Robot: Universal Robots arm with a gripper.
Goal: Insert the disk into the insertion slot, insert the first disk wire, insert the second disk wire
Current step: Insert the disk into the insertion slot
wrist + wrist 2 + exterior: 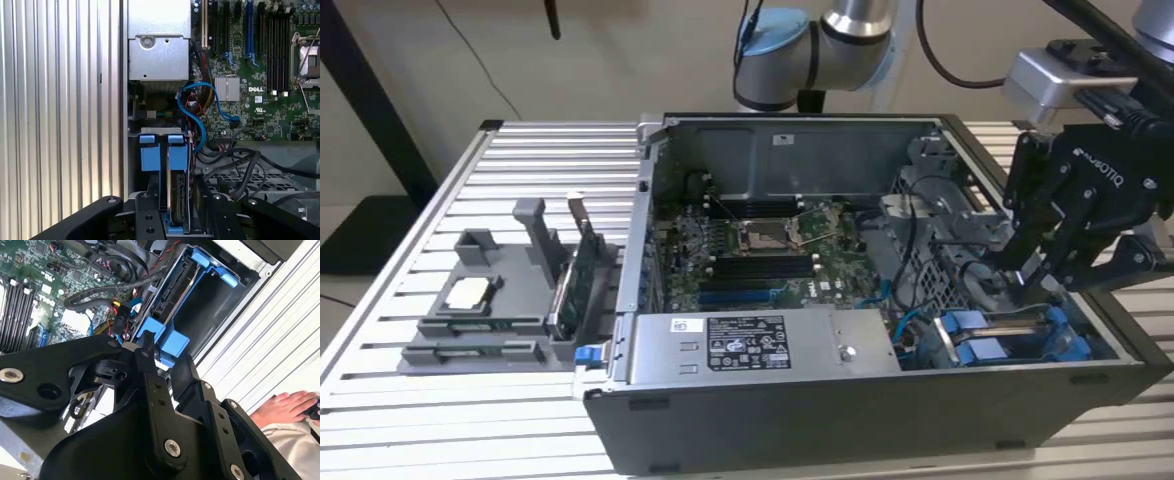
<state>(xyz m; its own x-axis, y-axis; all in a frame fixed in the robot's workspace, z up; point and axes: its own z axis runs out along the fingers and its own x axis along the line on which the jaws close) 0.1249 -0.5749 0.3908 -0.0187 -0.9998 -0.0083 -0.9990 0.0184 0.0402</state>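
Note:
The disk (176, 192) stands on edge in its blue carrier (150, 156) inside the insertion slot (159, 131), in the case corner at the exterior view's lower right (1014, 335). My black gripper (1034, 282) hovers above that bay. In both wrist views its fingers (146, 210) sit on either side of the disk's near end, and the gripper (131, 347) is partly open. A blue disk wire (201, 117) loops loose beside the slot. A bundle of black and coloured wires (100, 302) lies next to the bay (215, 310).
The open computer case (854, 400) lies on a ribbed metal table (440, 420). A grey power supply (747, 345) sits by the bay, with the motherboard (761, 250) behind. A grey fixture with parts (494, 300) stands at the exterior view's left. A person's hand (285, 407) rests beyond the case.

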